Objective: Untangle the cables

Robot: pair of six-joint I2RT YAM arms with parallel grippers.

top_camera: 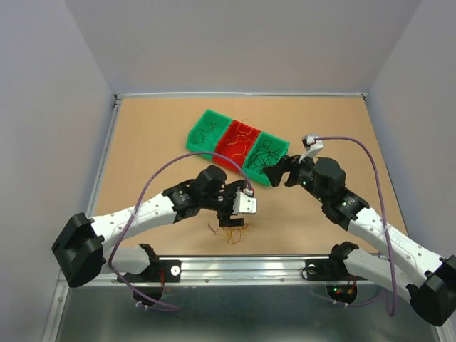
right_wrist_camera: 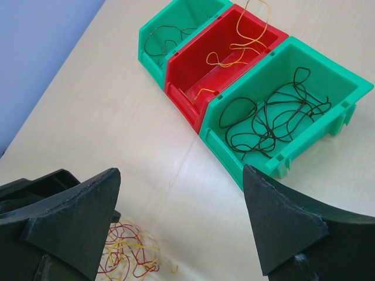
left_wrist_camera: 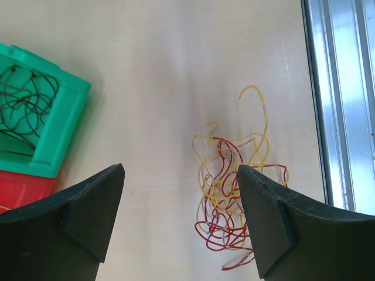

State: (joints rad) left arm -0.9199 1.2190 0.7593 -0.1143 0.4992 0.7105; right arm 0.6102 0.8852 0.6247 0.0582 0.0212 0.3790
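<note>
The biggest thing was the brown table (top_camera: 142,142), and all the rest sat on it. The left arm (top_camera: 142,210) bent in over the near part of the table, most likely because the messy heap was there. The right arm (top_camera: 363,221) reached toward the row of three bins (top_camera: 237,147), and it looked ready to help or to wait its turn. The bins stood side by side and touching, with a green bin (right_wrist_camera: 152,58) at the far end, a red bin (right_wrist_camera: 184,93) in the middle and another green bin (right_wrist_camera: 310,146) nearest the right arm. They looked like homes for sorted colours. The left gripper (left_wrist_camera: 180,175) hung over the table with its two fingers spread wide and nothing between them. The right gripper (right_wrist_camera: 181,170) was spread wide too, and it held nothing. The cables (left_wrist_camera: 231,193) that were not sorted yet lay in a small knot of yellow and red on the bare table, just under the left gripper and closer to one finger than the other. The knot was near the metal rail (left_wrist_camera: 340,88) at the table's edge, which I think could get in the way of a finger. The strands were looped through each other, so a grab could lift many at once. Black strands (right_wrist_camera: 275,117) lay in both green bins, and yellow strands (right_wrist_camera: 240,44) lay in the red one.
</note>
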